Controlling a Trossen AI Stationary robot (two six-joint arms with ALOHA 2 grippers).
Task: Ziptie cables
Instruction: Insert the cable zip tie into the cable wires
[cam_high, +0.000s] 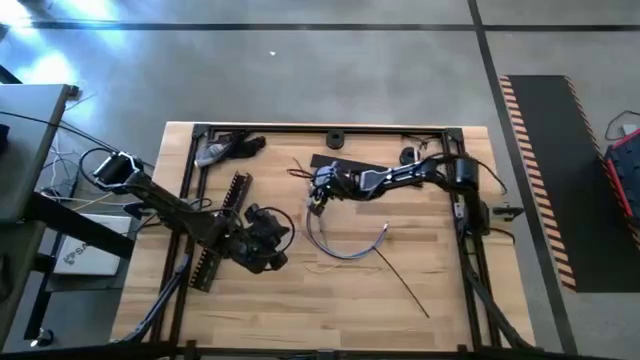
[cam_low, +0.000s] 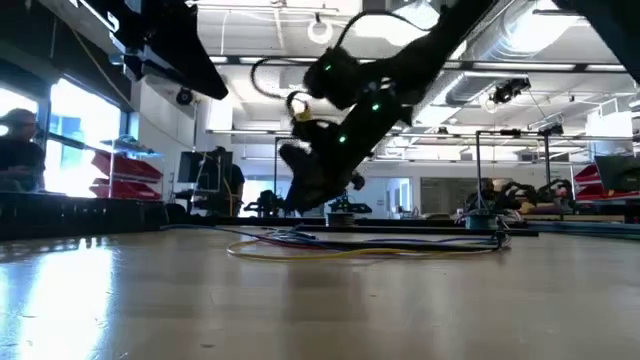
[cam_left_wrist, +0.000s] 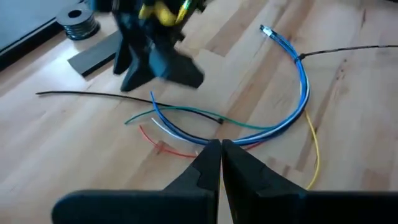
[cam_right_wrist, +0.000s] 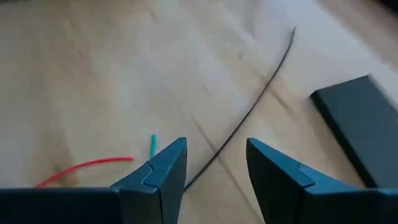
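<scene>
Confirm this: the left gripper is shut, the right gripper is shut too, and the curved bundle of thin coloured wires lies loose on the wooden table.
Not quite. The right gripper is open: the right wrist view shows a clear gap between its dark fingers, with a thin black strand running through it. The left gripper is shut, and the curved bundle of thin coloured wires does lie loose on the wooden table.

Grey concrete floor (cam_high: 300, 70) all around, a hazard-striped black mat (cam_high: 565, 180) to one side, bright windows (cam_low: 75, 135), ceiling pipework (cam_low: 500, 75) overhead.
</scene>
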